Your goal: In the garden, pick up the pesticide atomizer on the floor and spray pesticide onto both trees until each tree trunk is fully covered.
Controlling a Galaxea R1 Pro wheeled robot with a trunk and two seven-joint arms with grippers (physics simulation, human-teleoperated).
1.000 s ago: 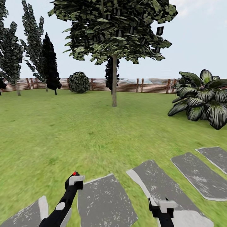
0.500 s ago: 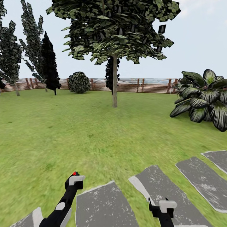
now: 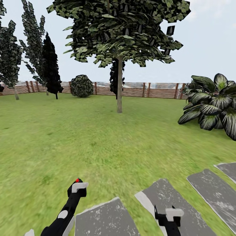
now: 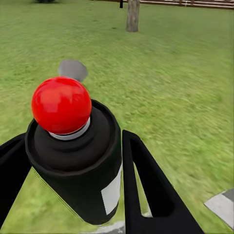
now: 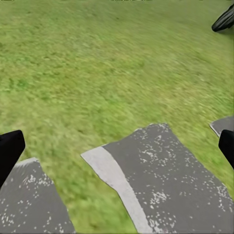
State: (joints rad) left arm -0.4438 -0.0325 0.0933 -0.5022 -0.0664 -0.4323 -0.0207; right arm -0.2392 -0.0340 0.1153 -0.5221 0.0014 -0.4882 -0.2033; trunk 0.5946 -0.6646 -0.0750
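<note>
The garden (image 3: 98, 131) spreads out as a wide green lawn, closed off far back by a brown slatted wooden fence (image 3: 154, 90). One tree (image 3: 119, 29) stands ahead near the middle of the lawn, its broad leafy crown high up and its straight pale tree trunk (image 3: 119, 85) bare all the way down to the grass; in the left wrist view the same trunk shows far off beyond the bottle. Dark narrow conifers (image 3: 29, 49) line the far left by the fence, a round bush (image 3: 82, 86) sits just in front of the fence, and a low plant with striped leaves (image 3: 213, 101) grows at the right. Grey paving stones (image 3: 170, 203) lie in the grass close to the robot, running off toward the right. The left claw (image 3: 77, 190) is closed around the pesticide atomizer (image 4: 78, 156), lifted off the ground over the grass: in the left wrist view the dark bottle with its white label sits upright between the two black fingers (image 4: 151, 190), topped by a red ball (image 4: 61, 105), which shows as a red dot in the head view. The right claw (image 3: 168, 216) hangs over the paving with nothing in it, its fingers spread apart at the edges of the right wrist view.
</note>
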